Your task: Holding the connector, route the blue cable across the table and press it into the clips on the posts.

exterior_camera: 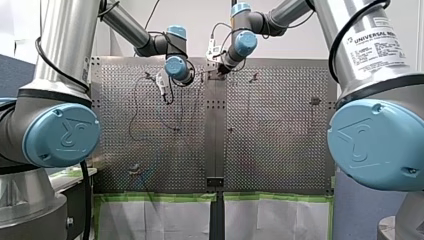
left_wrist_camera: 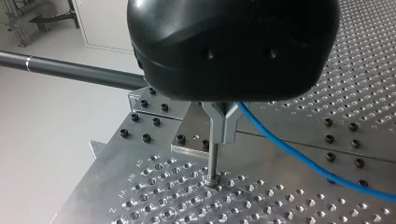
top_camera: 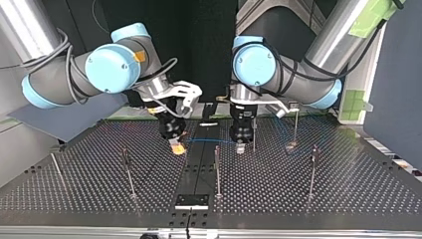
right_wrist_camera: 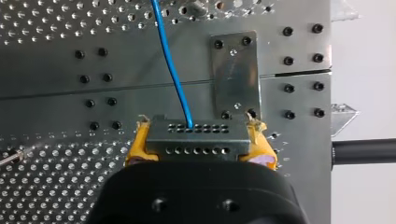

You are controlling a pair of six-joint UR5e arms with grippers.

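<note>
The grey connector (right_wrist_camera: 196,143), with rows of small holes, sits between the yellow pads (right_wrist_camera: 135,147) of my right gripper (right_wrist_camera: 198,130), which is shut on it. The blue cable (right_wrist_camera: 172,65) leaves the connector and runs ahead over the table. In the top view the blue cable (top_camera: 209,141) stretches from my right gripper (top_camera: 177,148) across the centre strip to my left gripper (top_camera: 240,145). My left gripper (left_wrist_camera: 224,136), black with metal fingers, is shut on the blue cable (left_wrist_camera: 299,156) right above a thin post (left_wrist_camera: 213,161). The clip on that post is hidden.
Several thin upright posts stand on the perforated table (top_camera: 348,189): one at the middle (top_camera: 217,169), one toward the top view's left (top_camera: 127,172), one toward its right (top_camera: 312,169). A bolted plate (right_wrist_camera: 236,74) lies ahead of the connector. A dark bar (left_wrist_camera: 79,73) crosses beyond the table's edge.
</note>
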